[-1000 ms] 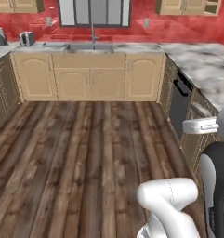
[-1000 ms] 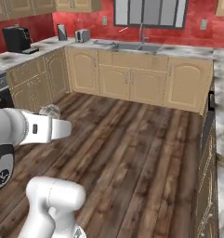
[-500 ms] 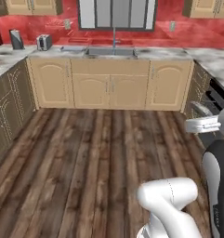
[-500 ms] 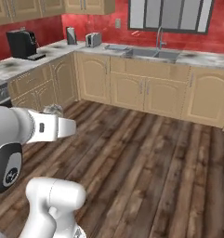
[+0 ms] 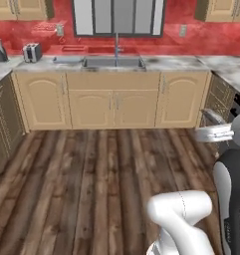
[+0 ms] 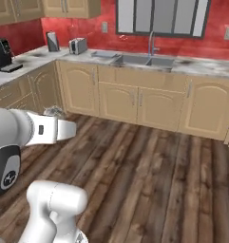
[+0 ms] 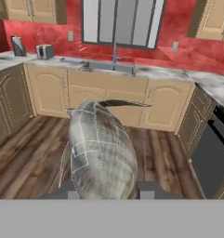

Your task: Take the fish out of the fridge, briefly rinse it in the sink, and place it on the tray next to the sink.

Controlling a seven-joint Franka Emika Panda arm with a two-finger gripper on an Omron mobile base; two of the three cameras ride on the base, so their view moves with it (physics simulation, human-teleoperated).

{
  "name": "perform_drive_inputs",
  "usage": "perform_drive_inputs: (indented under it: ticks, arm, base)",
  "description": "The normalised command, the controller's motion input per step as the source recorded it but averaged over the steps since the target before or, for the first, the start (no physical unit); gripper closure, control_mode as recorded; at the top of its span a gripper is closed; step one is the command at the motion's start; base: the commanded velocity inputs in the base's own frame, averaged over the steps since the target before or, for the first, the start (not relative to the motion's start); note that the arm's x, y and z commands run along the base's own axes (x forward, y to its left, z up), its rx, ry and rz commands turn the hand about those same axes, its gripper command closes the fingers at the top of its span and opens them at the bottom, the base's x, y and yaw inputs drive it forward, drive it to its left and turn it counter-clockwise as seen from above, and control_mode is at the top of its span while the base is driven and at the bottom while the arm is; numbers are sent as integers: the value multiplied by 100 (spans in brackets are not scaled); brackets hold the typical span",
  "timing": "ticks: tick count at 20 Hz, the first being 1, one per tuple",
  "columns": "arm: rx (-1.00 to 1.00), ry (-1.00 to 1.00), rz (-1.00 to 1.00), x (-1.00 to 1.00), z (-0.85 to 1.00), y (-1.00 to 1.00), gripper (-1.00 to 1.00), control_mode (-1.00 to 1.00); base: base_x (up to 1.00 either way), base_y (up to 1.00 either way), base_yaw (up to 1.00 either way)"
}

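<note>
In the hand view the fish (image 7: 102, 148) is a silvery-grey body with a thin dark tail, pointing away from the camera. My gripper (image 7: 108, 190) is shut on it, one dark fingertip on each side. From the right base view the fish (image 6: 53, 112) shows as a small grey shape at the end of the hand, held above the wooden floor. The sink (image 5: 114, 63) with its tall faucet (image 5: 116, 45) sits in the far counter under the window, well ahead of the hand. The pale tray (image 6: 104, 54) lies on the counter just left of the sink. The fridge is out of view.
A toaster (image 5: 32, 51) stands on the counter left of the tray, a black coffee machine (image 6: 1, 53) on the left-hand counter. Beige cabinets (image 5: 114, 107) line the far wall and both sides. A dark appliance front (image 7: 211, 153) is at right. Wooden floor (image 5: 101, 179) lies between me and the sink.
The whole picture has shifted as the base moved: the sink counter has swung to the centre and come closer. The fish stays in the gripper.
</note>
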Motion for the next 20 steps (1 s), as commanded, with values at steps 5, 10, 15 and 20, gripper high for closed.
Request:
perform_drive_inputs:
  ticks: [5, 10, 15, 20]
  arm:
    - [0, 0, 0, 0, 0, 0, 100, 100]
    - [0, 0, 0, 0, 0, 0, 100, 100]
    - [0, 0, 0, 0, 0, 0, 100, 100]
    - [0, 0, 0, 0, 0, 0, 100, 100]
  base:
    - [100, 0, -30]
    - [100, 0, -21]
    - [100, 0, -11]
    - [100, 1, -10]
